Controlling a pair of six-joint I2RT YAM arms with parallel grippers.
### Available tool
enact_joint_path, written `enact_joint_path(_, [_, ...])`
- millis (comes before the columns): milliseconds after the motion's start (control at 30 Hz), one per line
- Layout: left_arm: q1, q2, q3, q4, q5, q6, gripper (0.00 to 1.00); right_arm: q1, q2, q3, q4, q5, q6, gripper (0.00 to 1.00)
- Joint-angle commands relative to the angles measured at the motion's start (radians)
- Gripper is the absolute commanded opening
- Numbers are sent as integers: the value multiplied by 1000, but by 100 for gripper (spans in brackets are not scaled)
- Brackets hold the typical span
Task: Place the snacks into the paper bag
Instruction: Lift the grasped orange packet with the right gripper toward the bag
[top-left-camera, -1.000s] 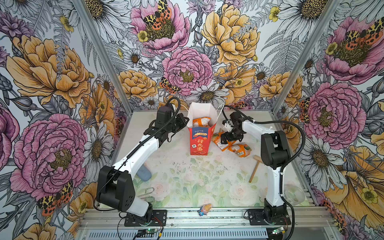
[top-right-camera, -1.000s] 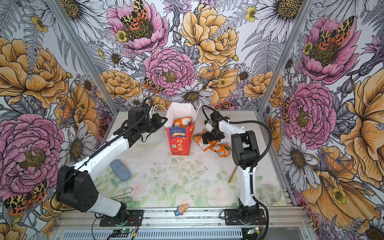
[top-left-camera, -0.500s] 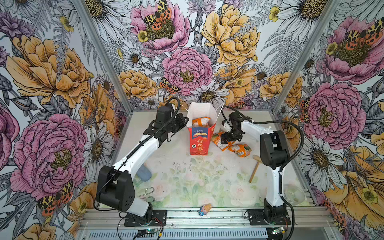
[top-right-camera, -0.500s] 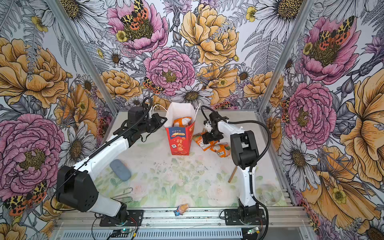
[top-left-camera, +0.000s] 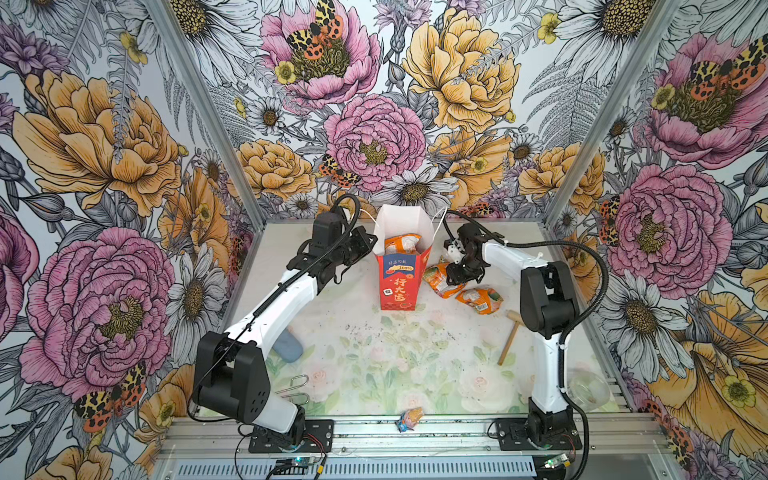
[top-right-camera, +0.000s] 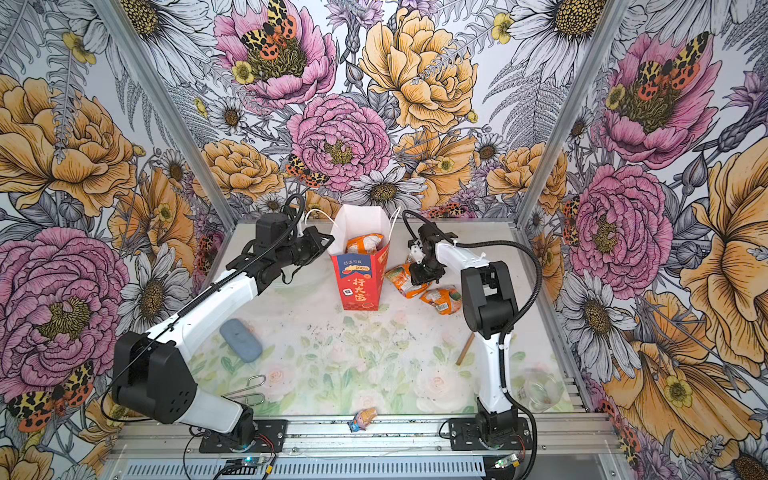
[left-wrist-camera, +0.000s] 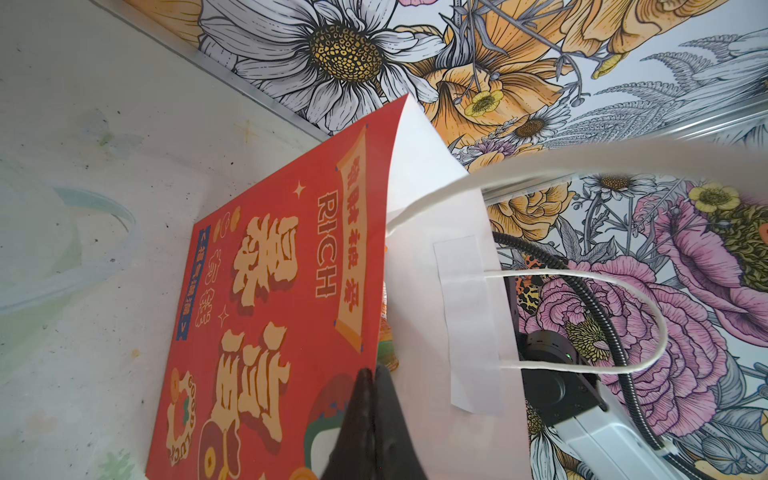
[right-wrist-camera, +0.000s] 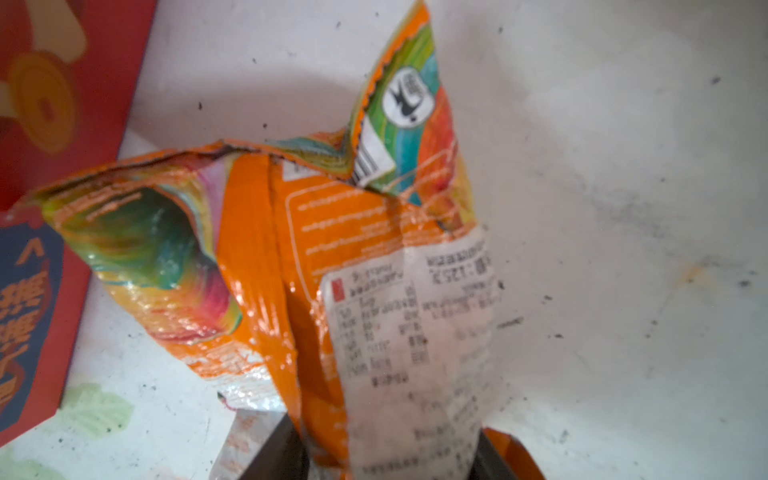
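Observation:
The red paper bag (top-left-camera: 398, 284) (top-right-camera: 360, 289) stands upright at the back middle, its mouth showing white inside. One orange snack packet (top-left-camera: 401, 243) (top-right-camera: 365, 243) sits inside it. My left gripper (top-left-camera: 371, 243) (top-right-camera: 328, 241) (left-wrist-camera: 372, 372) is shut on the bag's left rim, with red outside (left-wrist-camera: 270, 291) on one side and white inside on the other. Right of the bag, my right gripper (top-left-camera: 455, 276) (top-right-camera: 419, 276) (right-wrist-camera: 386, 440) is closing on a crinkly orange packet (top-left-camera: 438, 282) (top-right-camera: 401, 282) (right-wrist-camera: 332, 249) on the table. Another orange packet (top-left-camera: 480, 300) (top-right-camera: 442, 300) lies just beyond it.
A small wooden mallet (top-left-camera: 510, 336) (top-right-camera: 464, 349) lies by the right arm. A grey-blue oval pad (top-left-camera: 287, 347) (top-right-camera: 241, 340) and a wire clip (top-left-camera: 295, 384) lie near the left arm. A tiny wrapped candy (top-left-camera: 409, 417) sits at the front rail, a clear cup (top-left-camera: 588, 386) at front right.
My right gripper's fingers have closed in on the orange packet beside the bag. The left gripper still pinches the bag's rim and has not moved.

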Motion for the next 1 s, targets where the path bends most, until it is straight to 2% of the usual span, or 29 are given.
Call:
enact_joint_path(0, [12, -38, -12, 5, -19, 3, 0, -7, 22, 12, -20, 28, 7, 40])
enact_joint_path(133, [12, -38, -12, 5, -19, 4, 0, -18, 13, 15, -22, 5, 25, 25])
enact_joint_path(233, [13, -38, -12, 5, -20, 4, 0, -25, 4, 17, -21, -5, 43, 2])
enact_joint_path(267, [12, -38, -13, 5, -19, 4, 0, -28, 1, 20, -20, -10, 47, 0])
enact_joint_path(967, [15, -47, -23, 9, -16, 3, 0, -42, -116, 60, -20, -80, 127, 0])
